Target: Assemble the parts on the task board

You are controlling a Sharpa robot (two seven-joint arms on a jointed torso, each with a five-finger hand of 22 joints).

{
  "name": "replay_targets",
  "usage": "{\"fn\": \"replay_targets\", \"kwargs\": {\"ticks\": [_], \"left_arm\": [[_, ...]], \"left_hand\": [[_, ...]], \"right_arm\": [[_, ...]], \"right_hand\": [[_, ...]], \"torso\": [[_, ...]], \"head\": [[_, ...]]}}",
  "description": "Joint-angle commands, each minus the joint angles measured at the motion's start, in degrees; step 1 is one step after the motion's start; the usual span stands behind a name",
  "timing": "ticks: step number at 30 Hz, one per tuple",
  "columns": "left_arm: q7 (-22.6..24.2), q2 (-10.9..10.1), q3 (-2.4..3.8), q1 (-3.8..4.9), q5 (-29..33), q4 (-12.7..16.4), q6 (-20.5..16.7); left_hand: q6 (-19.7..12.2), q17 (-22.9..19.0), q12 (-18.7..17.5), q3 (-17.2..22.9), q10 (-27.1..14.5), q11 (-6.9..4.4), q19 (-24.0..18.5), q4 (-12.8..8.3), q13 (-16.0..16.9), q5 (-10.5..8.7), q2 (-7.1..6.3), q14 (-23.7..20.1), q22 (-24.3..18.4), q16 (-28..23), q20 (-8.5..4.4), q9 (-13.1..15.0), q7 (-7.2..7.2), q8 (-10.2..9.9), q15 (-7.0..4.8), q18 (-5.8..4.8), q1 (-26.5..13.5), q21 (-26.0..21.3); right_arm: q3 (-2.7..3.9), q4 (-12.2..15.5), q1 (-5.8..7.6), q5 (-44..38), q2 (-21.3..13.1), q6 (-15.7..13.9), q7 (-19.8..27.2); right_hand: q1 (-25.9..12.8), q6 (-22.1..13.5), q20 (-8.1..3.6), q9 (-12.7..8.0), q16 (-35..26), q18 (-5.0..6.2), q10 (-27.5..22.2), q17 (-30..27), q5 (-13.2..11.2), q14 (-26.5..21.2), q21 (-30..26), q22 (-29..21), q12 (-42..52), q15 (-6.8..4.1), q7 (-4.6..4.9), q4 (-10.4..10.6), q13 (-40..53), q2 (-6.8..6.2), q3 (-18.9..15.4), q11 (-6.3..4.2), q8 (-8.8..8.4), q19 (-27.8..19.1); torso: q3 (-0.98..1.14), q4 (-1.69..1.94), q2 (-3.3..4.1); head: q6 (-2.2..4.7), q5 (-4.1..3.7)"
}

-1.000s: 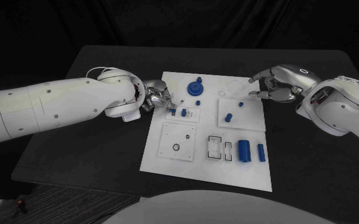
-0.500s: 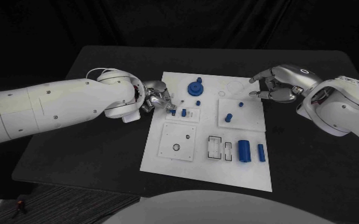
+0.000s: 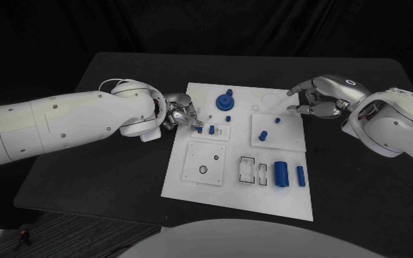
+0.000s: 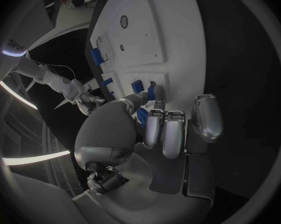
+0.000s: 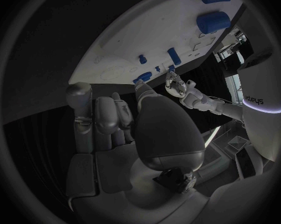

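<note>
Black table (image 3: 112, 168), white task board (image 3: 215, 192), blue parts (image 3: 281, 173)

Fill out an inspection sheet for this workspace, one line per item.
Surface: black table, bare around the board.
Job's things: white task board at the table's middle; blue parts on it, among them a round gear-like part near the far edge and a large cylinder lying near the front.
Clutter: nothing seen.
Hands: left hand at the board's left edge, fingertips on a small blue part; whether it grips it, cannot tell. Right hand over the board's far right corner, fingers curled, holding nothing visible.
Cables: thin white wire at the left wrist.
Surroundings: dark curtain behind.
</note>
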Motion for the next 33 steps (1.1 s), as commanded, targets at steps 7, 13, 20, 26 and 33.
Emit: {"fn": "replay_targets", "kwargs": {"ticks": [7, 13, 20, 26, 33], "left_arm": [[-1.3, -0.3, -0.42, -0.68, -0.1, 0.1, 2.2], [-1.5, -0.5, -0.42, -0.73, -0.1, 0.3, 2.4], [-1.6, -0.7, -0.42, -0.77, -0.1, 0.5, 2.5], [-1.7, -0.9, -0.42, -0.8, -0.1, 0.6, 2.5], [-1.6, -0.7, -0.42, -0.83, -0.1, 0.6, 2.3]], "left_hand": [[-0.4, 8.8, -0.4, 0.6, -0.5, -0.04, -0.3, -0.2, 6.8, 0.39, 0.51, 2.6, 6.8, -0.4, -0.01, 0.2, -0.17, 0.3, 0.01, 0.35, -0.1, -0.5], [-0.4, 8.8, -0.5, 0.6, -0.6, -0.04, -0.4, -0.2, 6.7, 0.39, 0.51, 2.6, 6.8, -0.4, -0.01, 0.2, -0.17, 0.3, 0.01, 0.37, -0.1, -0.6], [-0.5, 8.6, -0.5, 0.6, -0.7, -0.03, -0.4, -0.3, 6.6, 0.42, 0.49, 2.5, 6.7, -0.5, -0.01, 0.2, -0.15, 0.2, 0.01, 0.4, -0.1, -0.7], [-0.6, 8.6, -0.6, 0.8, -0.7, -0.02, -0.4, -0.4, 6.6, 0.48, 0.48, 2.5, 6.7, -0.5, 0.0, 0.3, -0.14, 0.3, 0.02, 0.39, 0.1, -0.7], [-0.8, 8.5, -0.6, -0.9, -0.8, 0.15, -0.6, 0.8, 6.5, -6.04, 0.75, 2.4, 6.8, -0.6, 0.16, 0.6, -0.01, 0.4, 0.19, 0.4, -1.6, -1.1]], "right_arm": [[0.03, 0.0, -0.15, 0.0, -0.1, 0.4, -0.7], [0.03, 0.1, -0.16, 0.0, -0.1, 0.4, -0.8], [0.03, 0.1, -0.16, 0.0, -0.1, 0.5, -0.9], [0.03, 0.1, -0.17, 0.0, -0.1, 0.5, -1.0], [0.03, 0.1, -0.18, 0.0, -0.1, 0.5, -1.0]], "right_hand": [[0.5, 0.5, 0.13, -0.1, -0.3, 0.49, -0.4, -0.1, 0.2, -0.3, -0.5, -0.1, -0.4, 0.09, -0.05, -0.3, -0.1, 0.02, -0.2, -0.03, 0.09, -0.4], [0.6, 0.5, 0.14, -0.1, -0.3, 0.5, -0.5, -0.1, 0.3, -0.3, -0.5, -0.1, -0.5, 0.09, -0.05, -0.3, -0.2, 0.03, -0.1, -0.02, 0.09, -0.4], [0.6, 0.5, 0.14, -0.1, -0.3, 0.51, -0.5, -0.1, 0.3, -0.3, -0.6, -0.1, -0.5, 0.09, -0.05, -0.3, -0.2, 0.05, -0.1, -0.02, 0.09, -0.4], [0.7, 0.6, 0.14, -0.1, -0.3, 0.5, -0.5, -0.2, 0.3, -0.3, -0.6, -0.1, -0.5, 0.09, -0.05, -0.4, -0.2, 0.07, -0.1, -0.02, 0.1, -0.4], [0.7, 0.6, 0.14, -0.1, -0.3, 0.5, -0.5, -0.2, 0.3, -0.3, -0.6, -0.1, -0.5, 0.09, -0.05, -0.4, -0.2, 0.07, -0.1, -0.02, 0.1, -0.4]], "torso": [[0.04, -0.02, 0.04], [0.06, -0.04, 0.01], [0.05, -0.07, -0.02], [0.05, -0.03, 0.03], [0.05, 0.03, 0.07]], "head": [[-0.01, -0.05], [-0.01, -0.04], [-0.01, 0.05], [-0.01, 0.1], [-0.01, 0.02]]}}
